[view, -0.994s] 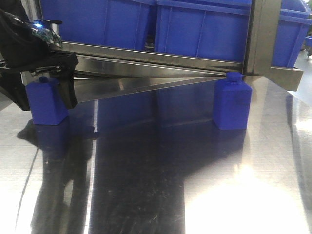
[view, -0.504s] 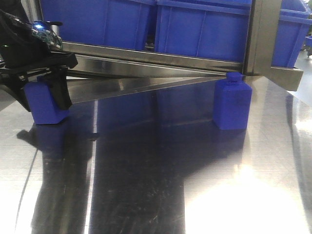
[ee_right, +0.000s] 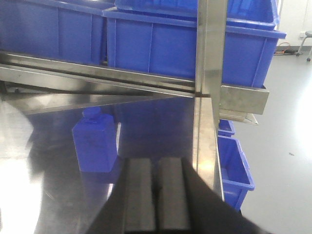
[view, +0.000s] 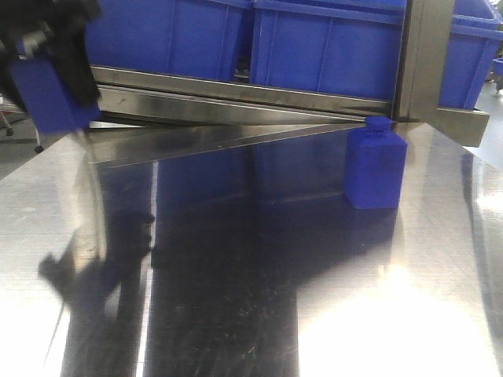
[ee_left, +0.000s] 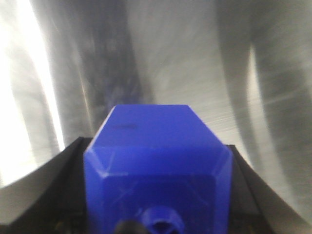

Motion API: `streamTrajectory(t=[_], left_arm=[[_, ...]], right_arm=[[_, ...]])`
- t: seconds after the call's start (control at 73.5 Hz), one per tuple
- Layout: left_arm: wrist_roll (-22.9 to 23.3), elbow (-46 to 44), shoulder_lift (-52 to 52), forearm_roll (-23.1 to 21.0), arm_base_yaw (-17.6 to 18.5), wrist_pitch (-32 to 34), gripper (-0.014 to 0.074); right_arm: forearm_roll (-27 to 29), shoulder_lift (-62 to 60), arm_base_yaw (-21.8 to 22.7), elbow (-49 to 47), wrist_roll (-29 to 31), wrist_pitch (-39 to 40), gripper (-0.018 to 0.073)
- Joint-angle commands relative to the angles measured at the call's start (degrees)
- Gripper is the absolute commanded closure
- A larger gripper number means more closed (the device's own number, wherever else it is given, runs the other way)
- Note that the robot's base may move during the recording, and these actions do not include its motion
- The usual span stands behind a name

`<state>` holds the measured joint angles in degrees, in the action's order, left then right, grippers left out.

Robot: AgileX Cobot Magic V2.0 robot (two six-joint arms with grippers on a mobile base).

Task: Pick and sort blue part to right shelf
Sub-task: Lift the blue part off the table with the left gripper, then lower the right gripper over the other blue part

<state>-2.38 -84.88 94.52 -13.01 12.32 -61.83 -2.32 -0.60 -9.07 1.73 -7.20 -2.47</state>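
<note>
A blue bottle-shaped part [view: 43, 96] hangs off the steel table at the far left of the front view, with my left gripper [view: 55, 47] shut on it. The left wrist view shows that same blue part [ee_left: 157, 165] filling the space between the black fingers [ee_left: 63, 180]. A second blue part [view: 376, 166] stands upright on the table by the shelf post; the right wrist view has this part [ee_right: 95, 140] at left. My right gripper [ee_right: 157, 192] is shut on nothing, hovering right of it. The right shelf [view: 259, 96] with blue bins [view: 330, 47] runs across the back.
The vertical steel post [ee_right: 207, 73] of the rack stands just ahead of my right gripper. More blue bins [ee_right: 234, 165] sit lower down past the table's right edge. The reflective steel table [view: 259, 275] spreads across the foreground.
My left gripper has risen and shifted left, lifting the left blue part off the table. The other blue part has not moved.
</note>
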Motion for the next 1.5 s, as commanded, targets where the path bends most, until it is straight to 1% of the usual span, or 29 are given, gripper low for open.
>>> streamTrajectory(t=[0.0,0.163,0.245,0.422,0.572,0.64,0.681,0.83,0.858,0.953,1.143,1.225,1.307,1.416,1.484], left_arm=[[-0.4,1.0,-8.5,-0.2,0.5,4.1,0.0262],[-0.4,9.3,-20.6,0.5,0.5,11.1,0.0262],[-0.4,14.8,-27.1,1.6,0.5,15.7,0.0262],[-0.4,26.2,-42.7,3.8,0.5,24.9,0.0262],[-0.4,33.9,-54.6,5.9,0.5,29.4,0.0262],[-0.4,37.1,-59.4,6.8,0.5,31.1,0.0262],[-0.4,38.5,-61.8,6.9,0.5,31.8,0.0262],[-0.4,42.8,-69.3,6.9,0.5,33.7,0.0262],[-0.4,43.3,-70.1,6.9,0.5,33.7,0.0262],[-0.4,44.3,-71.8,6.9,0.5,33.5,0.0262],[-0.4,44.4,-71.8,6.9,0.5,33.6,0.0262],[-0.4,44.4,-71.8,6.9,0.5,33.6,0.0262],[-0.4,44.4,-71.8,6.9,0.5,33.6,0.0262],[-0.4,44.4,-71.8,6.9,0.5,33.6,0.0262],[-0.4,44.4,-71.8,6.9,0.5,33.6,0.0262]], right_arm=[[-0.1,-1.2,0.1,-3.4,0.5,5.2,0.0502],[-0.1,0.0,0.1,-8.5,0.5,0.7,0.0502],[-0.1,2.0,0.1,-11.0,0.5,-1.3,0.0502],[-0.1,9.4,0.1,-17.6,0.5,-4.0,0.0501],[-0.1,16.6,0.0,-23.2,0.5,-4.3,0.0491],[-0.1,20.4,-0.1,-26.2,0.5,-4.5,0.0441],[-0.1,22.3,-0.1,-27.8,0.5,-4.7,0.0386],[-0.1,31.0,-0.7,-35.4,0.5,-8.8,0.0099],[-0.1,32.5,-1.1,-36.8,0.5,-10.4,0.0039],[-0.1,37.5,-3.1,-41.8,0.5,-16.2,-0.0076],[0.0,51.6,-11.3,-57.8,0.5,-35.7,-0.0065],[0.0,58.2,-13.6,-64.3,0.5,-42.2,-0.0065],[0.0,65.7,-14.7,-71.4,0.2,-48.1,-0.0065],[0.0,74.9,-14.7,-79.4,-3.0,-55.1,-0.0065],[0.0,80.0,-14.6,-83.4,-3.7,-58.4,-0.0065]])
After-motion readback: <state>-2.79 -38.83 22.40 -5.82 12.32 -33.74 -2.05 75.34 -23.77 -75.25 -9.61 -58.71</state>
